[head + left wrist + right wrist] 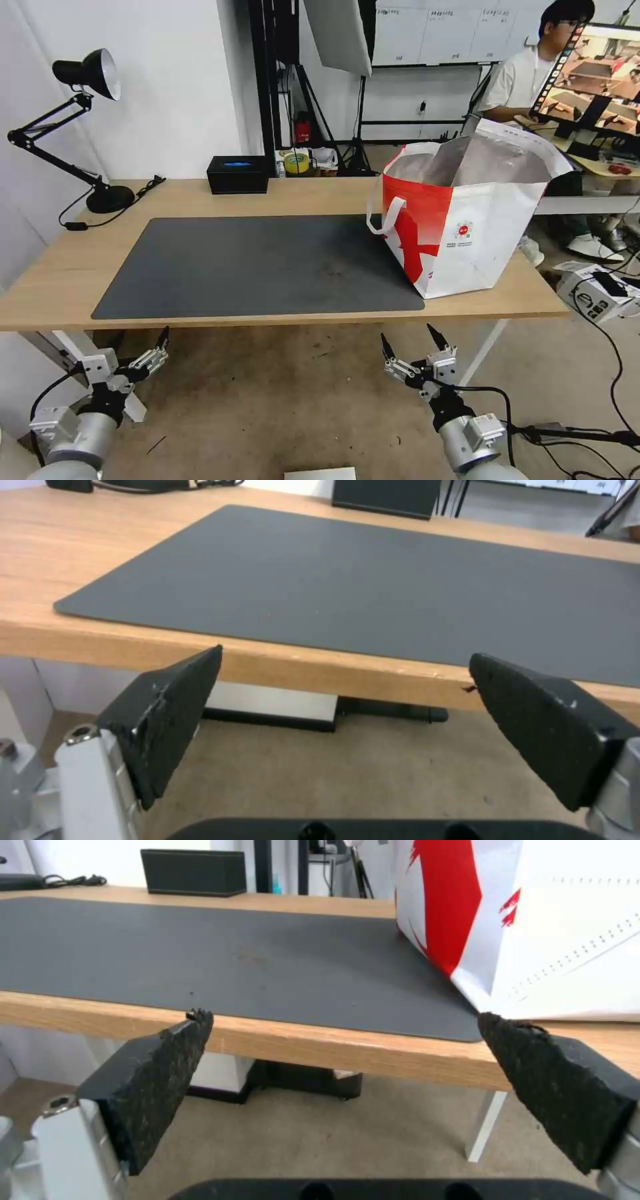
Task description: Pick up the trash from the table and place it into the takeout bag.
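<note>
Takeout bag (467, 213) stands upright on the table (60, 280), at the mat's (260, 263) right end. L gripper (143, 350) & R gripper (419, 347) both hang below the table's front edge, fingers spread apart, holding nothing.

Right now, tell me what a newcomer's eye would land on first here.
The red-and-white takeout bag stands open on the table's right end, its corner on the dark grey mat. Below the near edge, the left gripper and right gripper hang open.
</note>
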